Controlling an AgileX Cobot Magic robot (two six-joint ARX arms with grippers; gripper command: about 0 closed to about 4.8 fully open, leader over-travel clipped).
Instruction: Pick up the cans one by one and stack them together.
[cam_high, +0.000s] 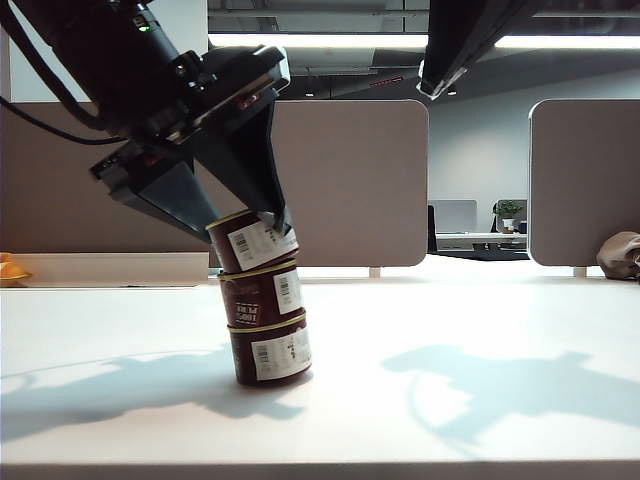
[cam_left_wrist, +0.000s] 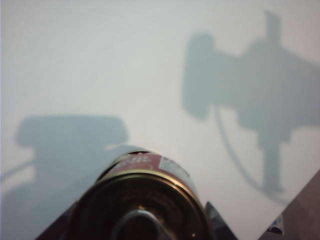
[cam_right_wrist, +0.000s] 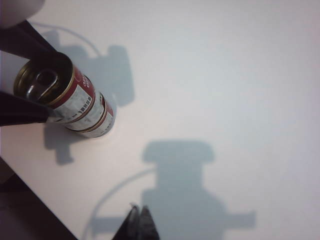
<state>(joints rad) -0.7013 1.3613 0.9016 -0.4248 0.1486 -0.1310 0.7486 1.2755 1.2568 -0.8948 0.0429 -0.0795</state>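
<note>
Your left gripper (cam_high: 245, 225) clasps the tilted top can (cam_high: 253, 241) of 3 stacked cans on the table (cam_high: 480, 330), your right gripper (cam_right_wrist: 139, 220) closed, empty, well apart from the stack.

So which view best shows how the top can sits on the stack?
The exterior view: it shows the top can side-on, tilted on the two cans below, between the left end effector fingers. The right wrist view shows it obliquely from above; the left wrist view shows only its lid, blurred.
</note>
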